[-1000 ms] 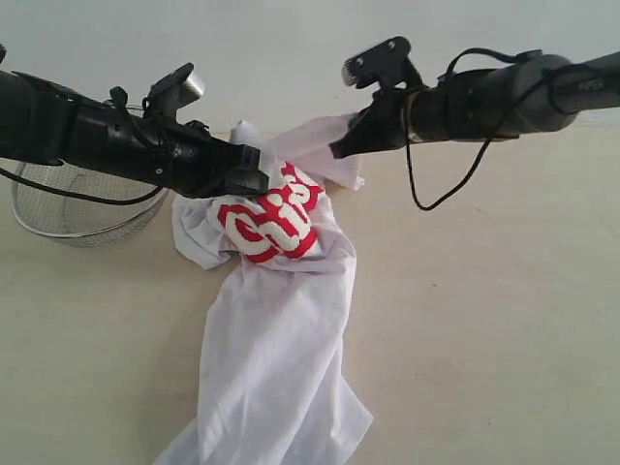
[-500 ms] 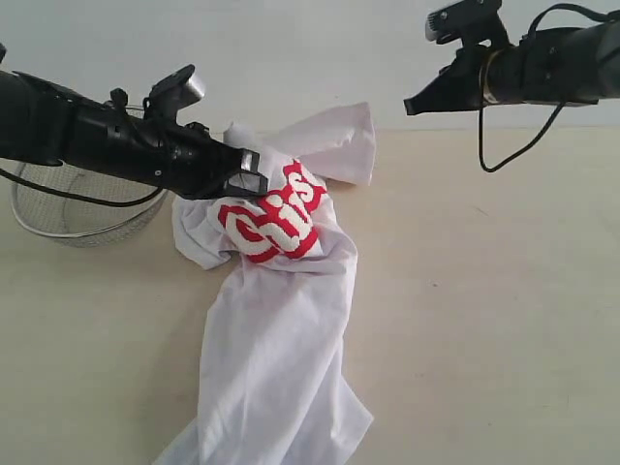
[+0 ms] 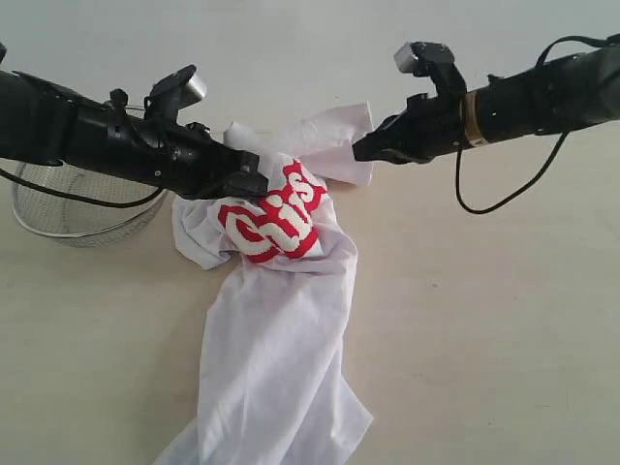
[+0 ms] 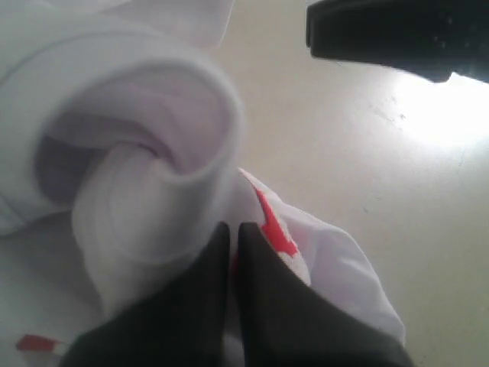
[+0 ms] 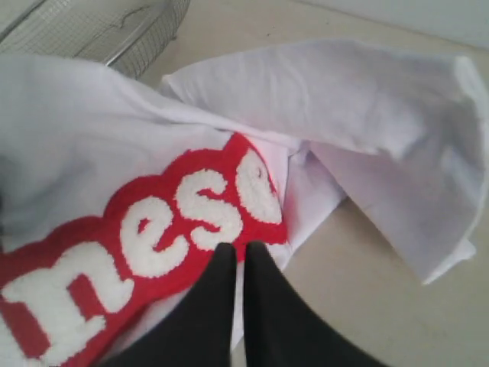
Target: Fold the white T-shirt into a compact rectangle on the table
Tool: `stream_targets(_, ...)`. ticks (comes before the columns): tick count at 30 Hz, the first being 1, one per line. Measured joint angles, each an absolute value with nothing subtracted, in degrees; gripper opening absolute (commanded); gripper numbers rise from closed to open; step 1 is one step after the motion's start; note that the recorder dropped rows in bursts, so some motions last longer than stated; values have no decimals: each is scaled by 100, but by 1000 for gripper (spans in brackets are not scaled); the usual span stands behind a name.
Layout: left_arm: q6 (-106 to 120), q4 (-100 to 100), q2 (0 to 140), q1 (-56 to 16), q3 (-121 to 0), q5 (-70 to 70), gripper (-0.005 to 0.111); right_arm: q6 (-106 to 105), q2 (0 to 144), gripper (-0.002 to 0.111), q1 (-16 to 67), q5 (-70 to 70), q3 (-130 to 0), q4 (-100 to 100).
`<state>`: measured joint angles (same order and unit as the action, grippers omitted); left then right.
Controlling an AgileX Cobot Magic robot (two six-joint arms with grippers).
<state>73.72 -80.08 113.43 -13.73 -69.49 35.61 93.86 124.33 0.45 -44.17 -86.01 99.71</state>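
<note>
Exterior view: left gripper (image 3: 258, 183) appears to pinch the bunched white T-shirt (image 3: 281, 320); right gripper (image 3: 360, 153), pressed together and empty, could shove the sleeve (image 3: 339, 140) rather than grasp it.

The exterior camera looks down at a slant across the table (image 3: 484, 368), with the arms entering from nine and three o'clock. Both wrist cameras look along their own dark fingers (image 5: 206, 306) from very near (cloth fills them). All three views share the shirt (image 3: 276, 349) and its red lettering (image 5: 153, 237).

The white T-shirt (image 3: 281, 358) has a red band (image 3: 274, 225) with white letters (image 5: 205, 215). The table (image 3: 484, 320) is pale beige, and the wire-mesh bowl (image 3: 68, 211) silvery grey.
</note>
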Motion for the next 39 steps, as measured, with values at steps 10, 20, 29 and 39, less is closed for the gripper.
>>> stream_targets(10,7383,-7995,11343,-1373,-6949,3561,4,9514,13372,0,1079,-2355,-10002,10018)
stream_targets(20,7383,-7995,11343,-1373,-6949,3561,4,9659,14500,0,1079,-1641,-11071,10009)
stream_targets(29,7383,-7995,11343,-1373,-6949,3561,4,9408,14696,0,1038,-1182,-11137,9998)
stream_targets(39,7383,-7995,11343,-1373,-6949,3666,4,8913,14742,0,863,-1134,-11159,9998)
